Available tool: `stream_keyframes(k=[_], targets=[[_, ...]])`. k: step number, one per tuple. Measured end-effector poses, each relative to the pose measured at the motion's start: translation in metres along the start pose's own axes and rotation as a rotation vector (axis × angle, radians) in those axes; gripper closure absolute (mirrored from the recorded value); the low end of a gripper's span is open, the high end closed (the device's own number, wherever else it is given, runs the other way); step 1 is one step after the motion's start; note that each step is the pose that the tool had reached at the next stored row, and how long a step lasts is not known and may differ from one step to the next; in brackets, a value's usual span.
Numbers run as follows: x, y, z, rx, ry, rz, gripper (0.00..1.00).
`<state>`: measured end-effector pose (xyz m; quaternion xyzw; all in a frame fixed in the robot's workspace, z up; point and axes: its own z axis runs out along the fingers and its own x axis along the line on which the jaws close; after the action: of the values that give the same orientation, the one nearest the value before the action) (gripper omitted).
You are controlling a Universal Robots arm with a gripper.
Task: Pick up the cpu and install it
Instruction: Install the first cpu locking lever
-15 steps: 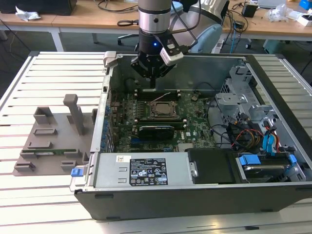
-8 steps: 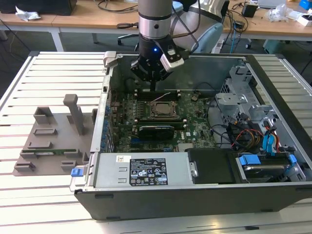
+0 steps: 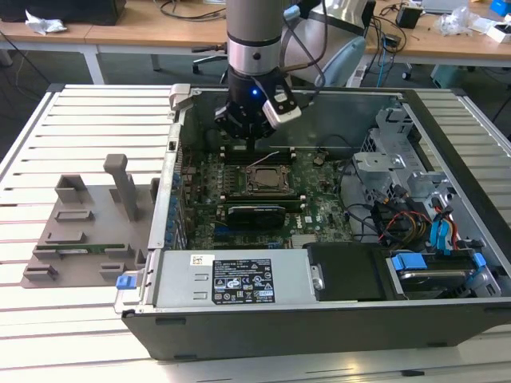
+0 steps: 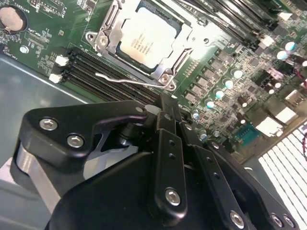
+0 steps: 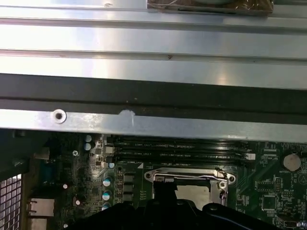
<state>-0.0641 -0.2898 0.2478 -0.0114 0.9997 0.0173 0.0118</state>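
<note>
I hang over the open computer case on the slatted table, my end effector poised just above the rear edge of the motherboard. The cpu already lies flat in its socket, silver plate up, bordered by the metal socket frame; in the exterior view it shows as the pale square just below and in front of my fingers. My fingers are drawn together into one narrow stack with nothing between them, so I am clenched and carrying nothing. The thin wire lever of the socket lies loose, slanting along the frame edge nearest me, between the cpu and the black memory slots. From my fingertips the chip is straight ahead and slightly down, near but not touching; being square, it offers no long axis, and its sides run parallel to the memory slots. In the first wrist view the socket frame sits just beyond my dark body.
</note>
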Motion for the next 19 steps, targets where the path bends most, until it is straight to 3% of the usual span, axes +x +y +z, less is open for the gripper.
stream_keyframes(k=[2,9,19], targets=[[-0.0014,0.0010,0.0072,0.0000,0.0002,-0.005,0.89],[-0.0061,0.0055,0.0188,0.0015,0.0007,-0.017,0.89],[-0.0123,0.0088,0.0288,0.0011,0.0013,-0.030,0.89]])
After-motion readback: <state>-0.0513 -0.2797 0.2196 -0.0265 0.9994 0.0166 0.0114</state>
